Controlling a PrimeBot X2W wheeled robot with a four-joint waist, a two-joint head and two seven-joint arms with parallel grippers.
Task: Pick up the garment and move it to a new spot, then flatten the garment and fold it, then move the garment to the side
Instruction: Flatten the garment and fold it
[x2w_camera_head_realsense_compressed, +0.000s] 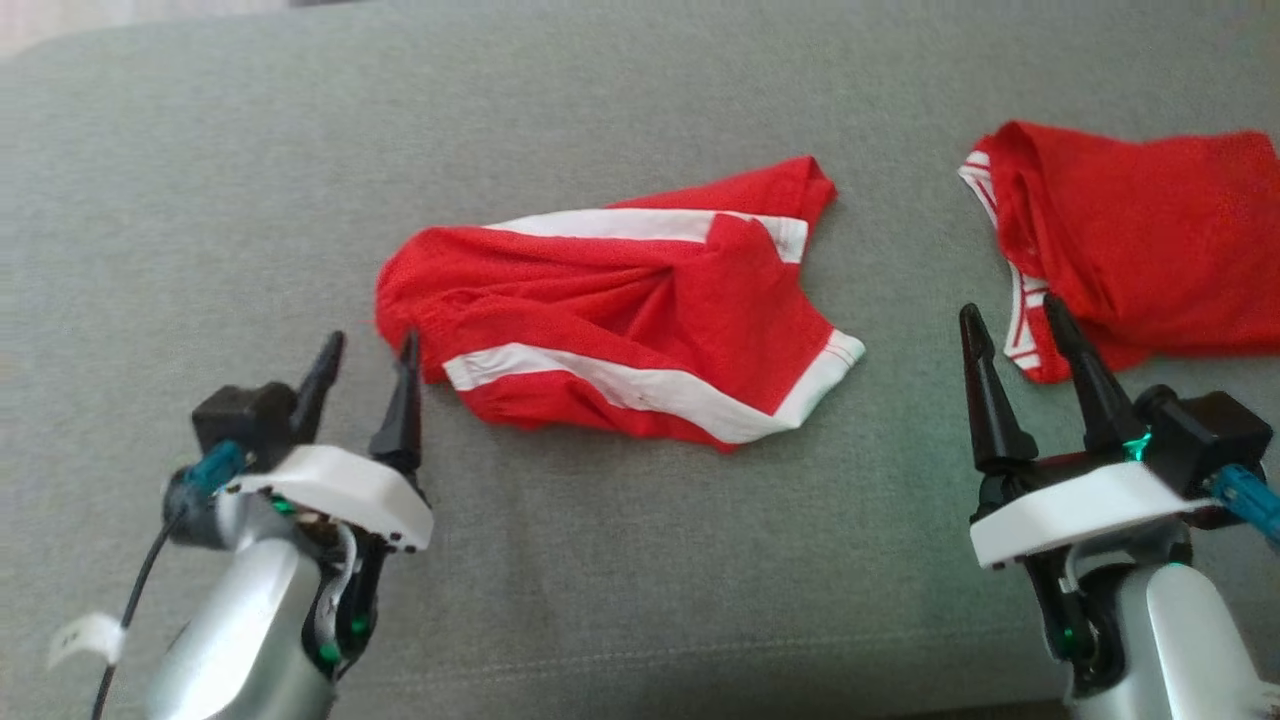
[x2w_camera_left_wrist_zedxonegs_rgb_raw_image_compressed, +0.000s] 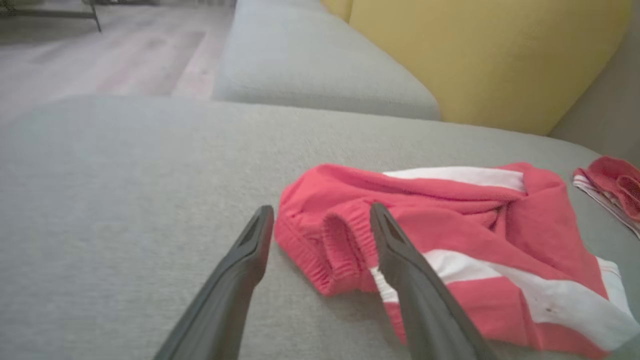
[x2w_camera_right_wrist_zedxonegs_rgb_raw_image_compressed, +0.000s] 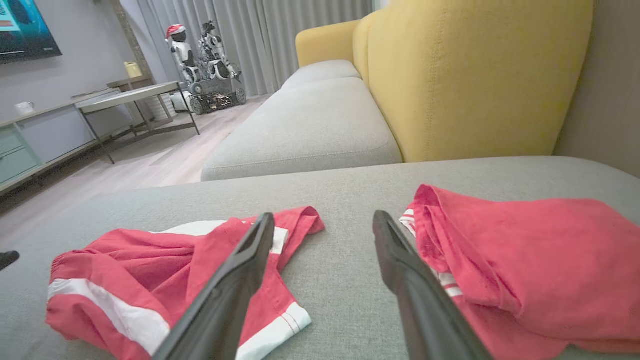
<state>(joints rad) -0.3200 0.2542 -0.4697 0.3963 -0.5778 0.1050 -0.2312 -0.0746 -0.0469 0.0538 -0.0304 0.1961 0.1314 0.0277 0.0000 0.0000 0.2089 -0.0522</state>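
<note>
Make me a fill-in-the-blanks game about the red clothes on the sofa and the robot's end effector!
1. The crumpled shorts are red with ____ stripes.
2. They lie on a ____ sofa cushion.
3. The left end effector beside the shorts is ____, holding nothing.
4. The sofa backrest is ____.
Missing words: white; grey; open; yellow.

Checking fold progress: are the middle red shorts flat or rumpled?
Rumpled. The shorts lie bunched, creased across the middle, cloth lapped over the upper white stripe.
</note>
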